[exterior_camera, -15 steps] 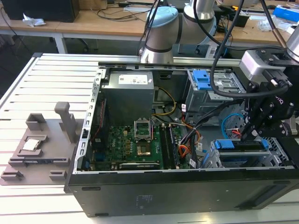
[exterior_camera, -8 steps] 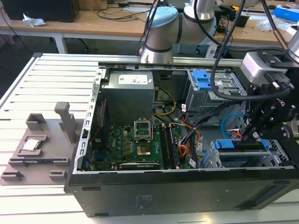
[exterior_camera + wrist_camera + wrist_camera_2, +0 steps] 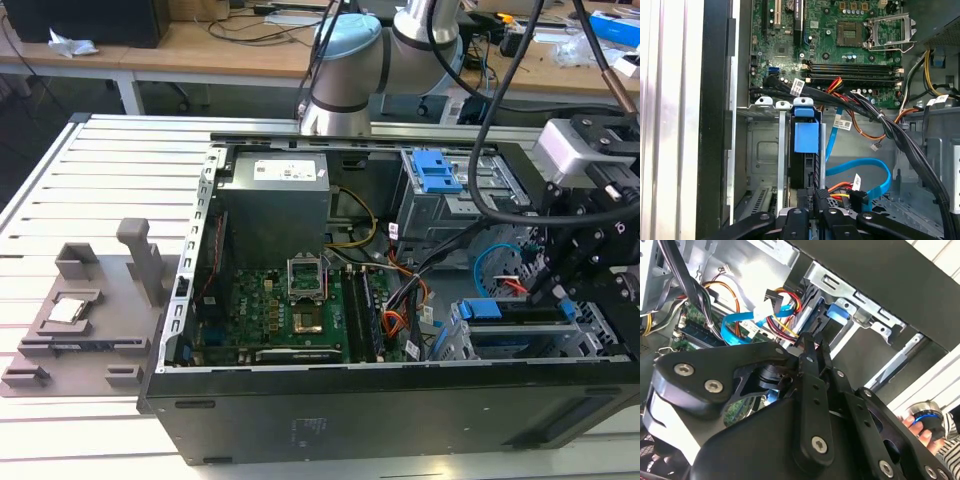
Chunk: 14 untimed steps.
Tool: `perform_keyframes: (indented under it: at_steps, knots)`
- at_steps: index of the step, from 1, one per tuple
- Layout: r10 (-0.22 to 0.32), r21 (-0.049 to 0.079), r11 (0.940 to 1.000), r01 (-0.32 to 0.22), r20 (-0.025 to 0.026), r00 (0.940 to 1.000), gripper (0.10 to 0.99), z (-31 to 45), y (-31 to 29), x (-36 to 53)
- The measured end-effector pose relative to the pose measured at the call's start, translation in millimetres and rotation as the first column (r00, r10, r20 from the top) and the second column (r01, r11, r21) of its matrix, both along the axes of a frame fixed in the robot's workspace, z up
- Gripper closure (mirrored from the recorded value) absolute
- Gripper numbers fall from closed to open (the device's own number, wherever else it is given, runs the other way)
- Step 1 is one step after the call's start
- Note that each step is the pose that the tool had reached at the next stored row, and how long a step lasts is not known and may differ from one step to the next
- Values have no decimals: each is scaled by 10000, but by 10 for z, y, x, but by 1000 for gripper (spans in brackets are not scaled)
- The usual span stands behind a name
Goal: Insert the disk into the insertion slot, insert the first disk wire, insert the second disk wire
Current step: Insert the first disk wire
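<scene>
The disk (image 3: 805,160) sits edge-on inside the insertion slot (image 3: 764,150), its blue caddy tab (image 3: 806,136) at the end towards the motherboard. In the exterior view the disk (image 3: 515,314) lies in the silver cage (image 3: 530,348) at the case's right front. My gripper (image 3: 816,199) is at the disk's connector end, shut on a black plug with red, yellow and orange wires (image 3: 839,187). In the second wrist view the fingers (image 3: 810,352) come together just short of the blue caddy (image 3: 836,313). A blue flat wire (image 3: 867,167) lies loose beside them.
A thick black cable bundle (image 3: 890,130) crosses from the motherboard (image 3: 840,45) past the cage. A taller grey cage with a blue latch (image 3: 437,172) stands behind. A grey fixture plate (image 3: 85,320) lies on the exterior view's left. A hand (image 3: 920,429) holds a blue-ringed knob outside the case.
</scene>
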<state>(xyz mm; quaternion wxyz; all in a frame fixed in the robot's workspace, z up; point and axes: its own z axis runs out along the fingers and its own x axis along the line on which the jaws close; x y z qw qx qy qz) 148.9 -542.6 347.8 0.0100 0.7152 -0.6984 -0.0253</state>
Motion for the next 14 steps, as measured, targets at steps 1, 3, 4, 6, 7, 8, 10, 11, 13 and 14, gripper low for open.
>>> perform_keyframes:
  at_steps: [1, 3, 4, 6, 7, 8, 10, 11, 13, 14]
  knots:
    - [3, 32, 10000, -3, 0, 10000, 914, -7, 4, 2]
    - [7, 143, 9999, -7, 0, 10000, 914, -21, 15, 3]
    - [8, 178, 9998, -8, 1, 10000, 914, -27, 17, 3]
    - [8, 183, 9998, -8, 1, 10000, 914, -37, 17, 4]
    - [8, 183, 9998, -8, 1, 10000, 914, -42, 17, 5]
    - [11, 186, 9998, -11, 0, 10000, 914, -44, 17, 12]
    - [8, 186, 9998, -8, 0, 10000, 914, -46, 16, 26]
    - [8, 186, 9998, -8, 0, 10000, 914, -45, 16, 48]
    - [9, 186, 9998, -9, 0, 10000, 914, -46, 16, 77]
    - [9, 185, 9998, -9, 0, 10000, 914, -45, 17, 84]
